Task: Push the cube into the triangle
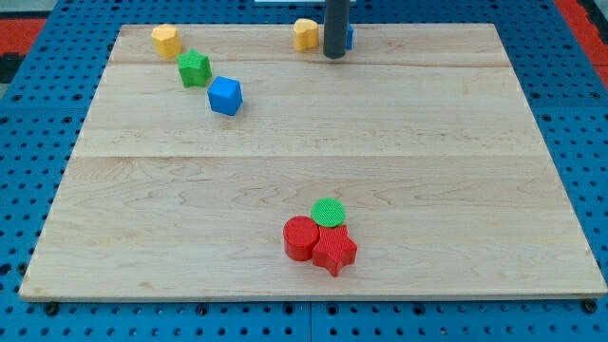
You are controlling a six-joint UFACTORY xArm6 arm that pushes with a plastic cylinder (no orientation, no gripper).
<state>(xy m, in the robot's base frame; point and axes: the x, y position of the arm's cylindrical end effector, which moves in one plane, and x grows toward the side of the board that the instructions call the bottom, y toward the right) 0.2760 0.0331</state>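
A blue cube (225, 95) sits in the upper left part of the wooden board (313, 142). My tip (333, 56) rests near the view's top centre, well to the right of the cube and apart from it. Just behind the rod a small blue block (349, 36) shows on its right side; it is mostly hidden, so I cannot make out its shape. A yellow block (305, 34) sits just left of the rod.
A green star (194, 68) lies up and left of the cube, and a yellow block (165, 40) sits beyond it near the top left corner. At the bottom centre a green disc (329, 211), a red cylinder (300, 237) and a red star (334, 252) cluster together.
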